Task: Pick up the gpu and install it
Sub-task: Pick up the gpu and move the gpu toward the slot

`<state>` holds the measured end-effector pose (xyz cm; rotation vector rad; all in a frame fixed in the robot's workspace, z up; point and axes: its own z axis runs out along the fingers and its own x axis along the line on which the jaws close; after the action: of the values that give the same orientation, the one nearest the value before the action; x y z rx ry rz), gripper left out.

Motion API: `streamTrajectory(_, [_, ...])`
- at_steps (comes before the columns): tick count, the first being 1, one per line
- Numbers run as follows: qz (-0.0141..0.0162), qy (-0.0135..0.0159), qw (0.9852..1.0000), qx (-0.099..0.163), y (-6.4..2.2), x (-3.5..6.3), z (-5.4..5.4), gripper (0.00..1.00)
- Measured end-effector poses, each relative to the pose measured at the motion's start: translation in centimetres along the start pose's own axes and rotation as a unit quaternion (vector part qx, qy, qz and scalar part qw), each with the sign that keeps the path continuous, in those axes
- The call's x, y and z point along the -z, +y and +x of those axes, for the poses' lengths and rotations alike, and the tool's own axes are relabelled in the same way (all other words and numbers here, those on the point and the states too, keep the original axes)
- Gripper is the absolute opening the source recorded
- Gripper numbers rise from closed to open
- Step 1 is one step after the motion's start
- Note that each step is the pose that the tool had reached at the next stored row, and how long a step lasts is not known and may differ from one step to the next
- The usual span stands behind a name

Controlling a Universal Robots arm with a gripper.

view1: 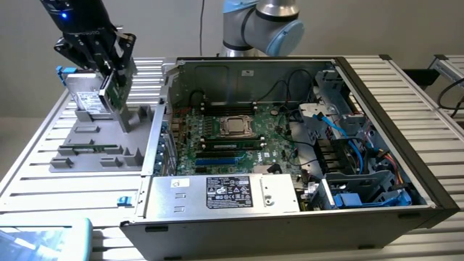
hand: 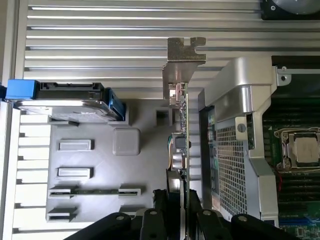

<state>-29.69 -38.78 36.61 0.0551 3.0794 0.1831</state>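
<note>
The gpu [view1: 118,89] is a thin green card that stands on edge over the grey parts holder [view1: 101,147] at the exterior view's left. My gripper [view1: 110,69] comes down on it from above and is shut on its top edge. In the wrist view the gpu [hand: 184,131] runs edge-on away from my gripper [hand: 177,202], with a dark finger on each face. Its silver metal bracket [hand: 183,60] is at the far end. I cannot tell whether its lower edge still touches the holder. The open computer case [view1: 377,109] lies at the exterior view's right, with the motherboard [view1: 225,136] exposed.
A silver drive with blue rails [view1: 86,97] stands in the holder right beside the gpu. A narrow green memory stick [hand: 95,190] lies in a holder slot. The case's side wall [hand: 235,150] rises close to the card. The power supply [view1: 225,193] fills the case's near end.
</note>
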Motion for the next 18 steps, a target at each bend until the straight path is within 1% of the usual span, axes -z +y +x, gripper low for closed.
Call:
streamTrajectory(5, [0.0001,0.0014,1.0000,0.000,0.26,2.22,-0.8,0.28])
streamTrajectory(9, [0.0001,0.0028,1.0000,-0.001,0.47,3.98,-2.1,0.28])
streamTrajectory(12, [0.0002,0.0049,1.0000,-0.001,0.62,4.98,-3.4,0.28])
streamTrajectory(15, [0.0003,0.0075,1.0000,-0.001,0.72,5.47,-4.6,0.28])
streamTrajectory(18, [0.0004,0.0107,0.9999,-0.001,0.77,5.50,-5.8,0.28])
